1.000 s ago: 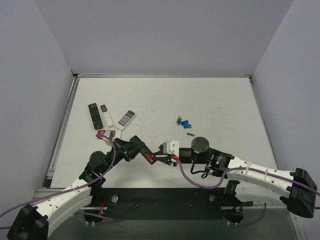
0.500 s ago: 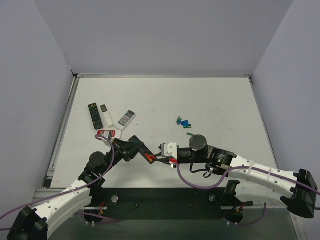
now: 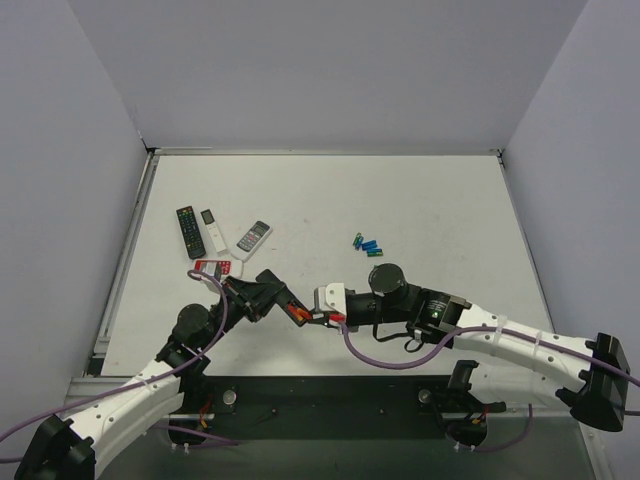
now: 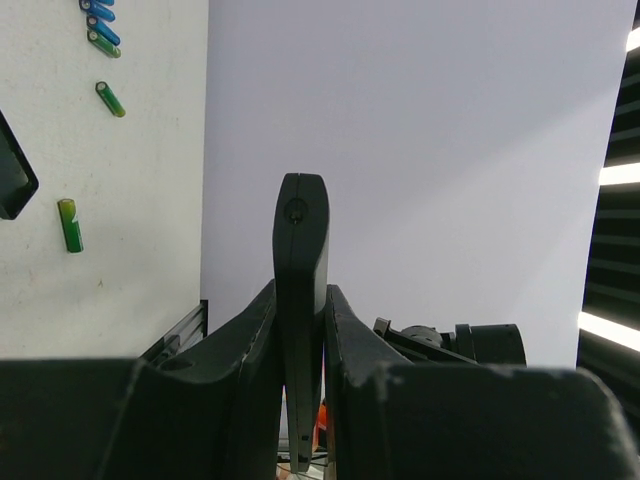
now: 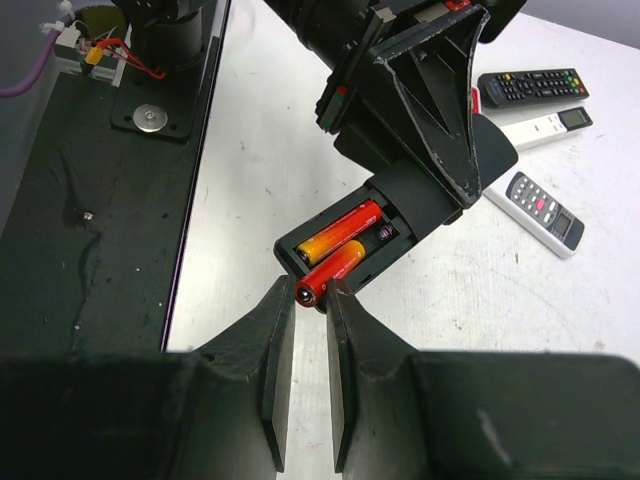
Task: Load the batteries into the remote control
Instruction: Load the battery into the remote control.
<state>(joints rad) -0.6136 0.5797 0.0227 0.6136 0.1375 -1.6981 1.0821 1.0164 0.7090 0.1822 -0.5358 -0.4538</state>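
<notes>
My left gripper [image 4: 300, 300] is shut on the remote control [image 4: 300, 250], a slim black bar seen edge-on and lifted off the table. In the right wrist view the remote control [image 5: 425, 195] shows its open compartment, with one orange-red battery [image 5: 338, 232] seated inside. My right gripper [image 5: 311, 300] is shut on the end of a second orange-red battery [image 5: 335, 268]. That battery lies at an angle, its far end in the empty slot. From above, the two grippers, left [image 3: 285, 306] and right [image 3: 325, 315], meet near the table's front middle.
Loose blue and green batteries [image 3: 368, 244] lie right of centre. A black buttoned remote [image 3: 188, 231], a white one [image 3: 211, 232], a grey-white one [image 3: 254, 236] and a red-and-white one [image 3: 212, 268] lie at the left.
My right arm has turned a little, keeping its battery at the remote's open compartment. The left arm and the remote have stayed put.
</notes>
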